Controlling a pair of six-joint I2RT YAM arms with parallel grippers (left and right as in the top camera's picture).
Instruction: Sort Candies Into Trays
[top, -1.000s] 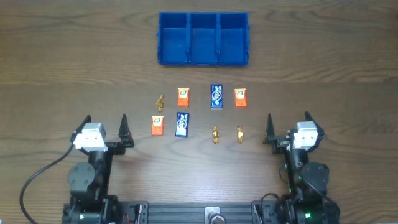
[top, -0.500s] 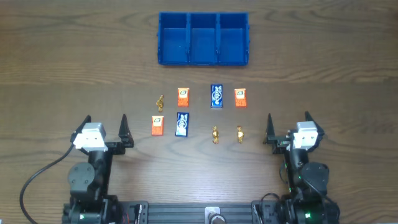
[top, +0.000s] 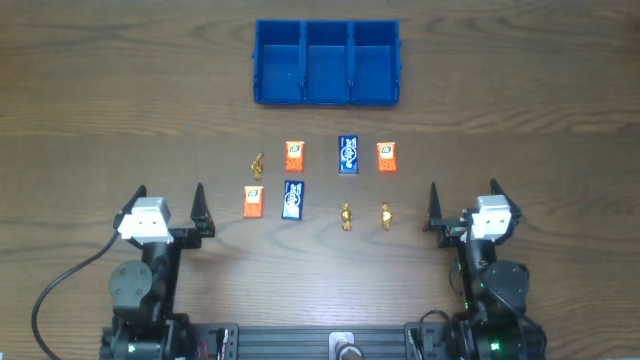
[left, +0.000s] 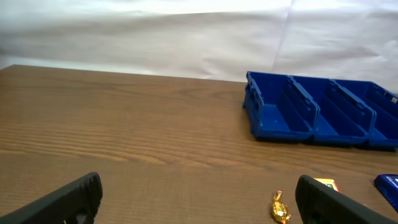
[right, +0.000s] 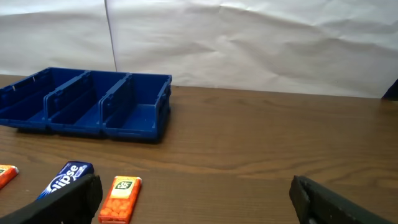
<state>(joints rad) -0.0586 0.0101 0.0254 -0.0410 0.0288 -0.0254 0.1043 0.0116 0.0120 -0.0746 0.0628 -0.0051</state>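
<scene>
A blue tray (top: 327, 62) with three compartments stands at the back of the table, also seen as the tray (left: 323, 115) and the tray (right: 87, 102). In front of it lie three orange candy boxes (top: 294, 155) (top: 387, 157) (top: 254, 201), two blue packs (top: 348, 154) (top: 293, 199) and three gold-wrapped candies (top: 257, 165) (top: 346, 216) (top: 385, 215). My left gripper (top: 170, 202) stands open near the front left, holding nothing. My right gripper (top: 462, 199) stands open near the front right, holding nothing. An orange box (right: 120, 198) and a blue pack (right: 64, 177) lie to the left of the right gripper.
The wooden table (top: 100, 110) has bare room to the left and right of the candies. A white backdrop (left: 143, 34) rises behind the table's far edge. A black cable (top: 60, 285) runs from the left arm's base.
</scene>
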